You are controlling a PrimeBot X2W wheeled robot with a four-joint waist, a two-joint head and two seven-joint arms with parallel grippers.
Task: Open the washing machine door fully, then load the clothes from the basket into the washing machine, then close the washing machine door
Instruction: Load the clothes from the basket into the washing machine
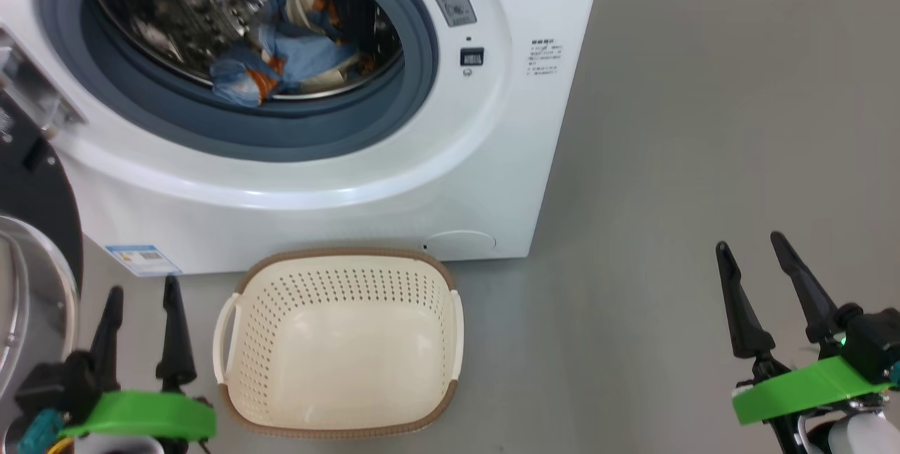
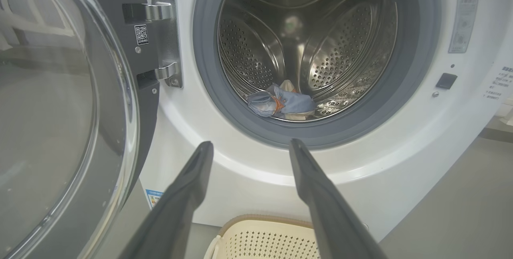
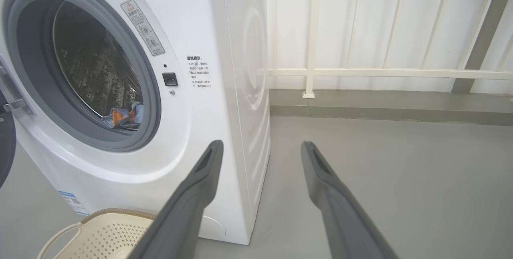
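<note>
The washing machine [image 1: 450, 159] stands with its door [image 2: 60, 122] swung wide open to the left, glass bowl facing me. The light-blue clothes [image 1: 288, 60] lie inside the steel drum [image 2: 280, 102] [image 3: 122, 116]. The cream basket [image 1: 344, 341] sits on the floor before the machine, with nothing in it. My left gripper [image 1: 140, 292] is open, low at the left beside the basket, with nothing between its fingers. My right gripper [image 1: 752, 247] is open over the floor at the right, well apart from the machine.
Grey floor [image 1: 703, 124] stretches to the right of the machine. A white railing [image 3: 360, 72] and wall stand behind it in the right wrist view. The door hinge [image 2: 166, 34] is at the machine's left side.
</note>
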